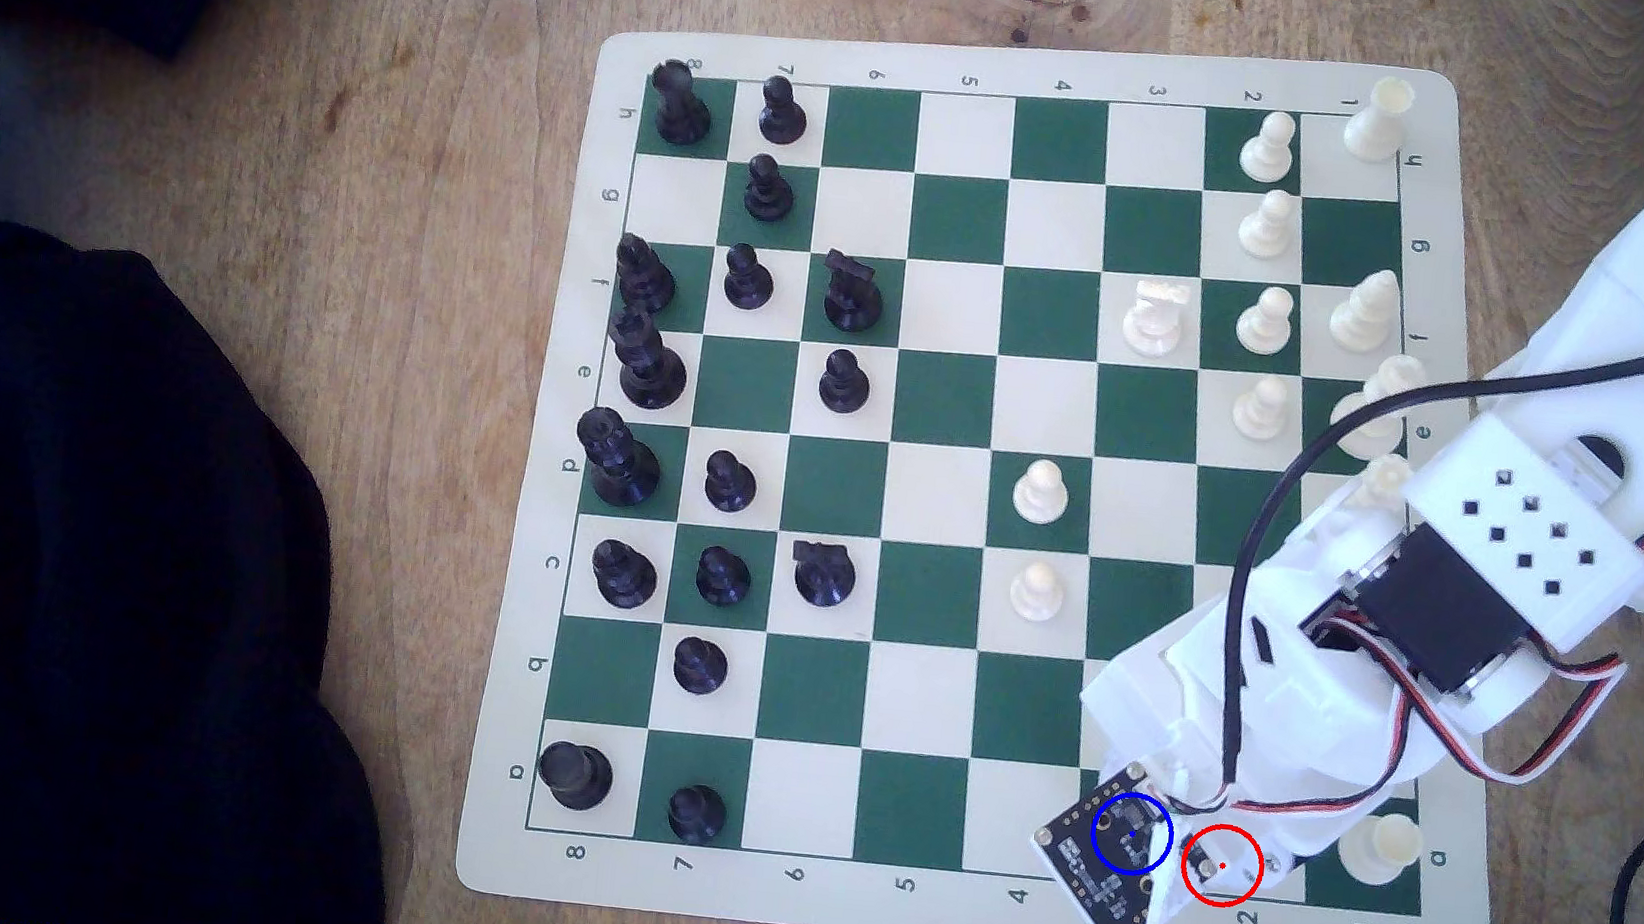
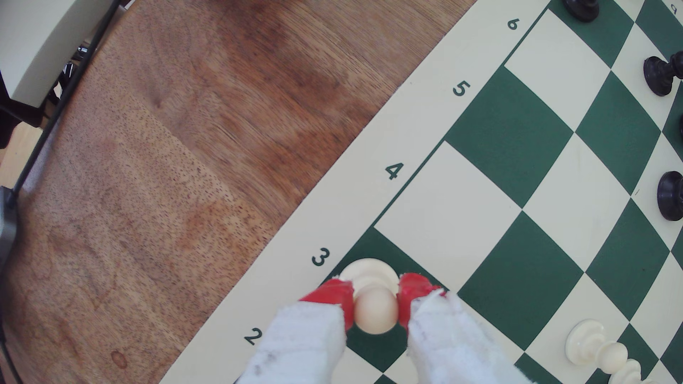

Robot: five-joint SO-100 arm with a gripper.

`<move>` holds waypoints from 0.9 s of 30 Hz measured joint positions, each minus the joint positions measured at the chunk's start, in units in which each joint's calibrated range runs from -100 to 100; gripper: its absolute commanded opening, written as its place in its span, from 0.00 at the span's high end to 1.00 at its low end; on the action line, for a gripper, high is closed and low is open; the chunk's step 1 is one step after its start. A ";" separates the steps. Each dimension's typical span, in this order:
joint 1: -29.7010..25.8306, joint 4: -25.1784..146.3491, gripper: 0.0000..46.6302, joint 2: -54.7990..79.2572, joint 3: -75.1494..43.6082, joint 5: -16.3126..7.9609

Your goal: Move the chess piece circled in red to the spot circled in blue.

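In the wrist view my gripper [image 2: 376,307] is shut on the ball head of the cream-white pawn [image 2: 369,272], one red fingertip [image 2: 342,297] on each side. The pawn's round base is over the dark green square [image 2: 377,245] beside the printed 3 at the board's edge. I cannot tell whether the base touches the board. In the exterior view the blue ring [image 1: 1132,834] and the red ring [image 1: 1223,866] both lie over my wrist and its camera board [image 1: 1097,869]. The squares and the pawn under them are hidden there.
A white rook [image 1: 1381,845] stands on the corner square just to the exterior view's right of my wrist. Two white pawns [image 1: 1035,592] [image 1: 1042,491] stand further up the board. Black pieces [image 1: 696,810] line the exterior view's left side. The board's edge [image 1: 962,919] is close by.
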 measured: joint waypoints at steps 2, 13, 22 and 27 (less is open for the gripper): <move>0.52 -0.08 0.99 0.50 0.00 0.15; 1.25 -0.16 0.99 3.35 0.00 0.73; 0.22 -0.16 0.96 3.35 0.00 0.73; 0.22 -0.16 0.94 3.35 0.63 0.78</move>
